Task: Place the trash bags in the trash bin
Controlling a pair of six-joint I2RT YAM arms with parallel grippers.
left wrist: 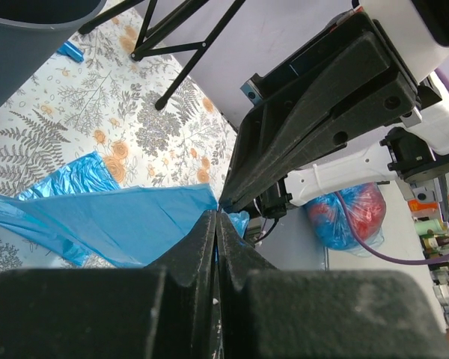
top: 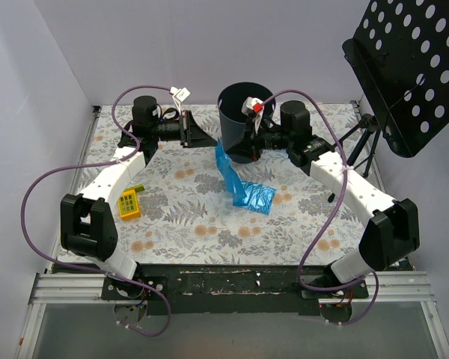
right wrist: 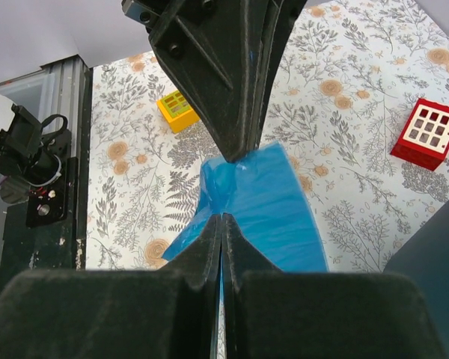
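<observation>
Top view, with both wrist views. The surface (top: 187, 224), printed with ferns and flowers, carries everything you are working with.

The bin (top: 232, 129) stands upright at 12 o'clock on it with its mouth open to the ceiling. That leaves it ready to take a drop from above.

The bag (top: 243, 191) is not yet in the bin. It is a thin blue film hanging as a long strip, with its long axis running from 11 o'clock to 5 o'clock. The far end points at the foot of the bin. The near end widens into a flatter folded patch toward the middle of the surface.

Your left pincer (left wrist: 216, 224) comes in from 9 o'clock and is closed on the far end of the film. Your right pincer (right wrist: 221, 223) comes in from 3 o'clock and is closed on the same end, so the two meet almost tip to tip. This end is probably chosen because it is closest to the bin, so the loose tail should trail up and follow it over the rim. A double pinch probably also keeps such slippery film from sliding out.

A yellow block (top: 129, 203) sits at 8 o'clock, well apart from the bag. A red block (right wrist: 426, 133) lies apart from the bin. Neither one is touched.
</observation>
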